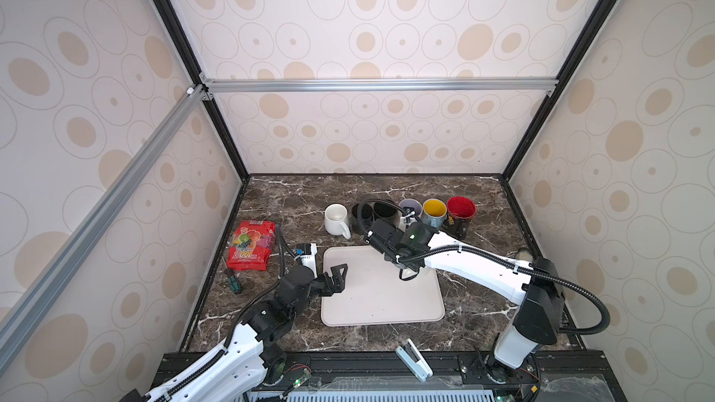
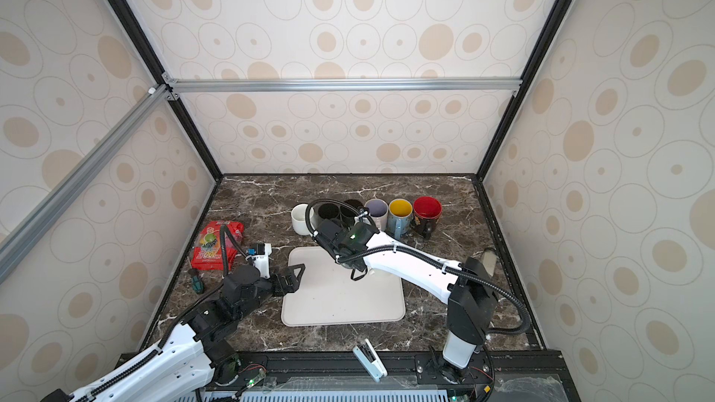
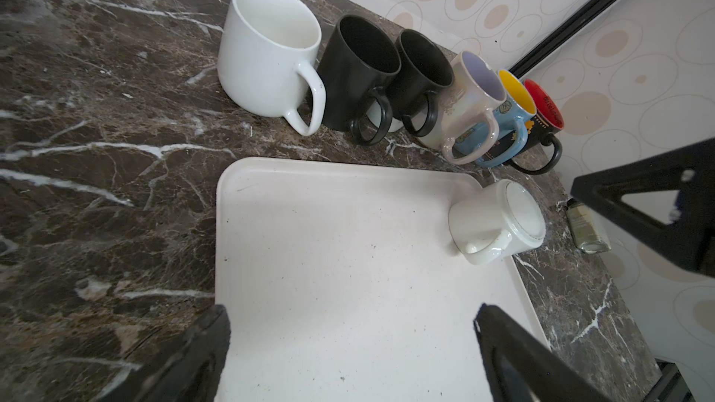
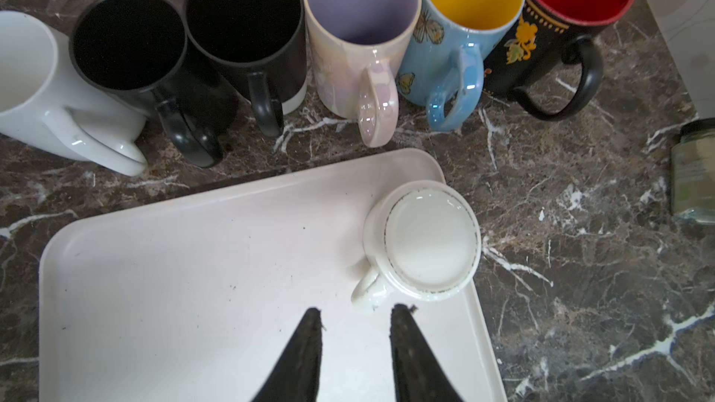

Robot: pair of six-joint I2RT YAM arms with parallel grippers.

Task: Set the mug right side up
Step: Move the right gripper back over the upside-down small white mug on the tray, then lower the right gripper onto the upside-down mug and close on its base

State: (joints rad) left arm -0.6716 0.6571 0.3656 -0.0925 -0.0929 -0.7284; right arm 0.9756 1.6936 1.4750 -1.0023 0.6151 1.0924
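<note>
A small white mug (image 4: 429,241) stands upside down, base up, on the far right corner of the cream tray (image 4: 193,264); its handle points toward my right gripper (image 4: 356,309). That gripper hovers over the tray just short of the handle, jaws partly open with nothing between them. In the left wrist view the mug (image 3: 499,222) sits at the tray's (image 3: 329,245) far corner. In both top views the right arm hides most of the mug. My left gripper (image 1: 336,279) is wide open and empty over the tray's left edge.
Several upright mugs line the table behind the tray, from a white one (image 1: 337,218) to a black one with a red inside (image 1: 460,212). A red snack packet (image 1: 251,245) and a screwdriver (image 1: 232,280) lie left. A glass jar (image 4: 692,172) lies right, a stapler (image 1: 414,359) in front.
</note>
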